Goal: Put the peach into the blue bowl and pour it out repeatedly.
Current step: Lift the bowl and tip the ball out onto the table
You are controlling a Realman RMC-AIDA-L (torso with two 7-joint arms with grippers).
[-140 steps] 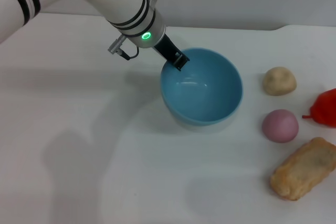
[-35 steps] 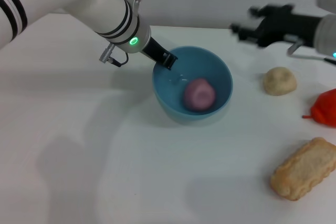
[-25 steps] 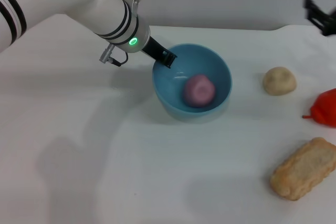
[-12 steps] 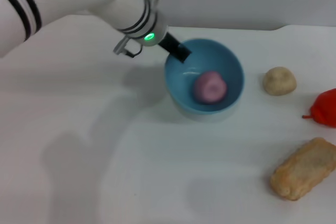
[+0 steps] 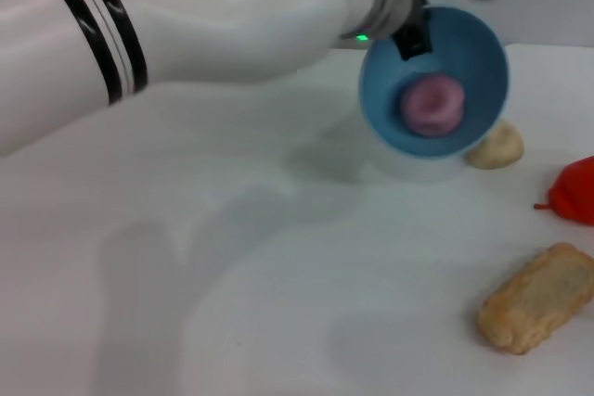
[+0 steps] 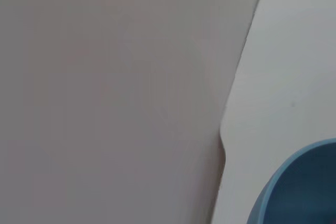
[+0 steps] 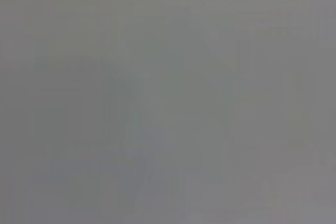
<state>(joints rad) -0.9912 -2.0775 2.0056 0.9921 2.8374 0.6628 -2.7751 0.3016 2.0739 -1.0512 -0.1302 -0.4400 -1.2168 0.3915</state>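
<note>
Bowl, blue bowl, lifted & tilted upper right of head view, rim clamped by left gripper; peach inside. Right gripper out of view.

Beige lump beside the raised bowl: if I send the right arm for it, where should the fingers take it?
Grip the beige lump across its rounded middle, coming from above on the robot's right side; the lifted blue bowl, held by the left gripper, overhangs its other side.
</note>
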